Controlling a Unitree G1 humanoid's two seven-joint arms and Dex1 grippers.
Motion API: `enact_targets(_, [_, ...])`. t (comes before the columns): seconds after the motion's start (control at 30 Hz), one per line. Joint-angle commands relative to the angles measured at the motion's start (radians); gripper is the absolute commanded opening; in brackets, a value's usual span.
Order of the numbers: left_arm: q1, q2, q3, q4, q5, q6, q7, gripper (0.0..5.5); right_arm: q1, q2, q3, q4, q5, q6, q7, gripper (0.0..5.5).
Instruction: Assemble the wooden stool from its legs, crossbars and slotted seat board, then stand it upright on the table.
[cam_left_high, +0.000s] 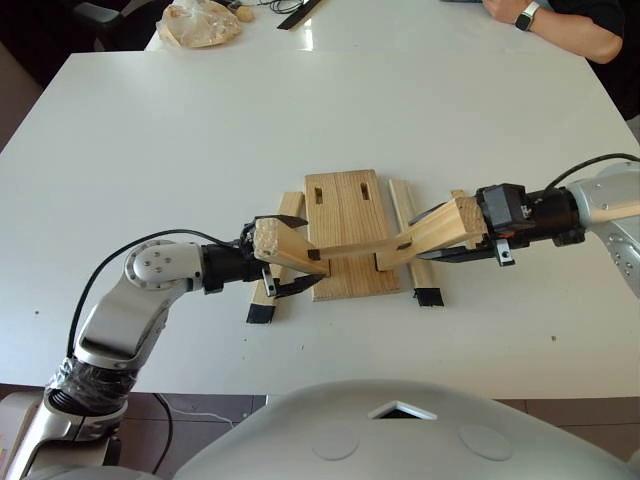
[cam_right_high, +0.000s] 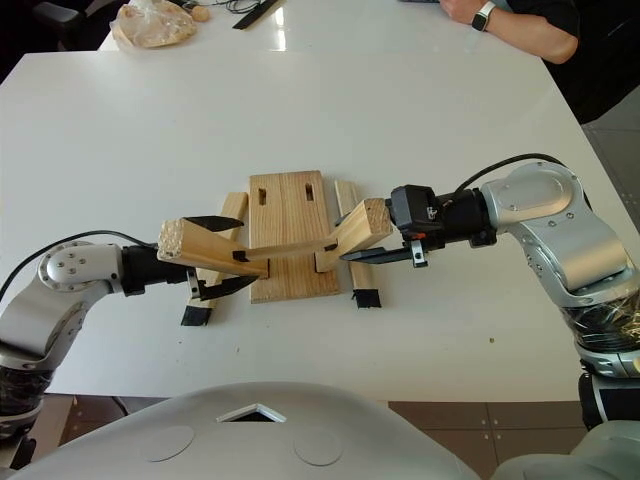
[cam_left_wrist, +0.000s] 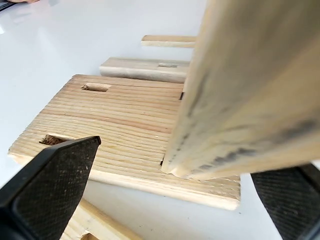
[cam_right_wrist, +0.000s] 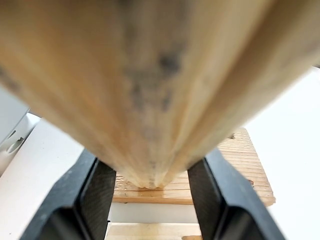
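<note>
I see the pale, rectangular wooden seat board (cam_left_high: 345, 215) lying flat at the centre of the frame, with two slots near its upper edge. Over its lower part runs a thin wooden crossbar (cam_left_high: 352, 249), each end set into a thick wooden leg. The left leg (cam_left_high: 283, 243) stands between my left gripper's open fingers, and the right leg (cam_left_high: 452, 224) is clamped in my right gripper (cam_left_high: 438, 236). Both angle outward. Flat on the table, the left loose leg (cam_left_high: 266, 295) lies along the board's left edge and the right loose leg (cam_left_high: 403, 205) along its right. Their black tips point toward the frame's bottom.
</note>
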Motion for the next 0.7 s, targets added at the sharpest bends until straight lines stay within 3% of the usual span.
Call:
enact_targets(0.03, [-0.039, 0.104, 0.131, 0.112, -0.111, 0.047, -0.130, 5.10, 0.074, -0.056, 0.121, 0.043, -0.185, 0.078, 0.004, 2.01])
enact_targets(0.33, [-0.214, 0.133, 0.158, 0.324, -0.142, 0.068, -0.209, 5.10, 0.041, -0.046, 0.141, 0.055, -0.194, 0.079, 0.008, 2.01])
enact_targets(0.5, [-0.491, -0.013, 0.124, 0.419, -0.221, 0.172, -0.143, 5.10, 0.015, -0.036, 0.168, 0.083, -0.219, 0.061, 0.008, 2.01])
enact_targets(0.7, [-0.609, -0.133, 0.045, 0.288, -0.366, 0.314, -0.157, 4.29, -0.022, -0.012, 0.208, 0.096, -0.231, 0.057, 0.002, 2.01])
